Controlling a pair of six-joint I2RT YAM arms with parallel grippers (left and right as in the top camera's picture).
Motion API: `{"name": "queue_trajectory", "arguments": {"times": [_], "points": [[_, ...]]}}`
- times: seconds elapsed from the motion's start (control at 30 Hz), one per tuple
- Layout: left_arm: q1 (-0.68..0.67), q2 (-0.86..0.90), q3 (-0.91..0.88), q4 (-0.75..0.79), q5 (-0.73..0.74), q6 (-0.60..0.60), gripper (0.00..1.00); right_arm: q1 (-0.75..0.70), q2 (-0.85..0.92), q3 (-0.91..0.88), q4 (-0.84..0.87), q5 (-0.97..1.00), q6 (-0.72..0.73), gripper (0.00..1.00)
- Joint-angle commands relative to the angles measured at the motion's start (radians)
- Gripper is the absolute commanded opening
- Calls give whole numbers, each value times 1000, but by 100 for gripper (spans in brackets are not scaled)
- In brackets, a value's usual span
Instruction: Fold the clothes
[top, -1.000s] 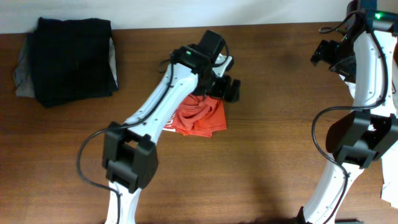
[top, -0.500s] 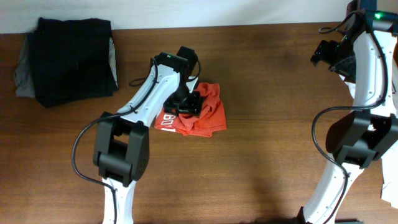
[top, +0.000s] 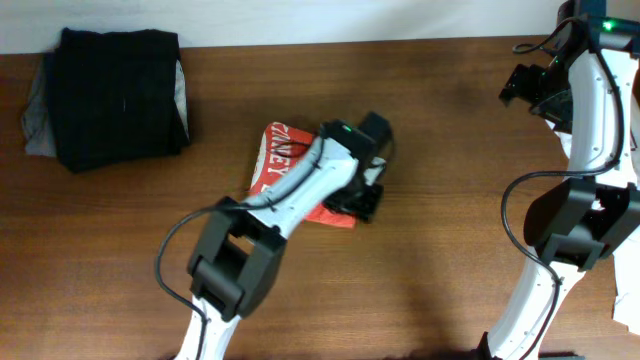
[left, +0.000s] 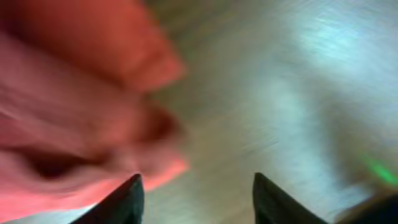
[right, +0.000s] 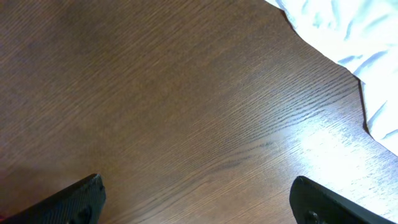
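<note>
The red-orange T-shirt with white lettering lies bunched in the middle of the table, partly under my left arm. My left gripper sits at the shirt's lower right edge. In the blurred left wrist view its jaws are open with bare table between them, and the red cloth is just left of the left finger. My right gripper is high at the far right, open over bare wood. White cloth shows at the top right of the right wrist view.
A folded stack of dark clothes over a grey garment sits at the table's far left corner. The wooden table runs between the two arms. A bit of white cloth shows at the right edge.
My left arm swung from the shirt's upper right to its lower right. The shirt's shape changed: its lettered part now lies up and to the left, uncovered. The right arm has not moved.
</note>
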Motion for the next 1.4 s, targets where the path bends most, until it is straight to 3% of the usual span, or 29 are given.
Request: {"name": "queue_trajectory", "arguments": {"times": [0.0,0.03,0.07,0.1,0.4,0.57,0.67,0.77,0.9,1.1,1.23,1.27,1.37], "points": [[-63,-11,52,-8,-35,-11,67,2,-12,6,0,2,6,98],[-64,-12,88,-27,-69,-11,67,2,-12,6,0,2,6,98],[-59,-13,138,-59,-113,-23,76,2,-12,6,0,2,6,98],[-45,-13,188,-84,-152,-42,99,2,-12,6,0,2,6,98],[165,26,219,-62,-165,-91,98,3,-12,6,0,2,6,98],[175,116,219,-7,-114,-89,57,3,-12,6,0,2,6,98],[154,166,219,51,-32,-82,53,3,-12,6,0,2,6,98],[103,169,220,109,-34,-82,46,3,-12,6,0,2,6,98],[36,167,222,133,-73,-59,45,3,-12,6,0,2,6,99],[4,185,219,133,-81,-45,56,3,-12,6,0,2,6,98],[14,125,347,23,-103,-41,82,3,-12,6,0,2,6,98],[27,100,396,-14,-104,-40,95,3,-12,6,0,2,6,98],[110,43,531,-98,-168,-5,99,3,-12,6,0,2,6,98]]}}
